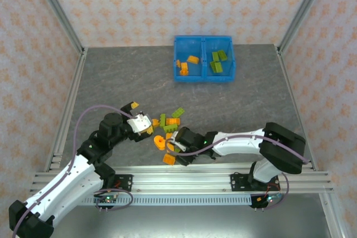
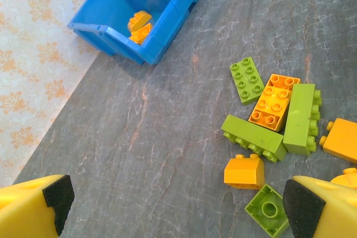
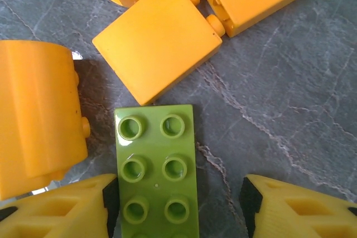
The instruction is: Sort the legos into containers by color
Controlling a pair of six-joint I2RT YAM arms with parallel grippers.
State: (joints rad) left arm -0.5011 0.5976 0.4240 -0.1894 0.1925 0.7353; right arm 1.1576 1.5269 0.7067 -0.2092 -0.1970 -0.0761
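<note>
Between the yellow fingers (image 3: 61,210) of the right gripper (image 3: 178,196) lies a flat green brick (image 3: 156,165), studs up on the grey table (image 3: 279,110). The jaws stand partly open around it. The left finger is right at the brick's long edge, and the right finger is apart from it with bare table between. Several orange bricks (image 3: 159,40) crowd the far end and left side of the green one.

From above, the right arm (image 1: 240,140) rises from its base, bends at the elbow and stretches low and leftward along the near table. Its tip is down at the near side of the loose pile (image 1: 170,122).

The left gripper (image 1: 141,121) hangs at the pile's left side, on the left arm (image 1: 83,163), which reaches from the near left corner toward the table's middle. Its jaws are spread wide and hold nothing. Its finger pads (image 2: 56,199) frame mixed bricks (image 2: 273,102), green and orange, lying close together on the table.

At the far edge sits the blue bin (image 1: 203,77), well apart from the pile. It has orange pieces (image 1: 187,65) in its left compartment and green pieces (image 1: 218,62) in its right.
</note>
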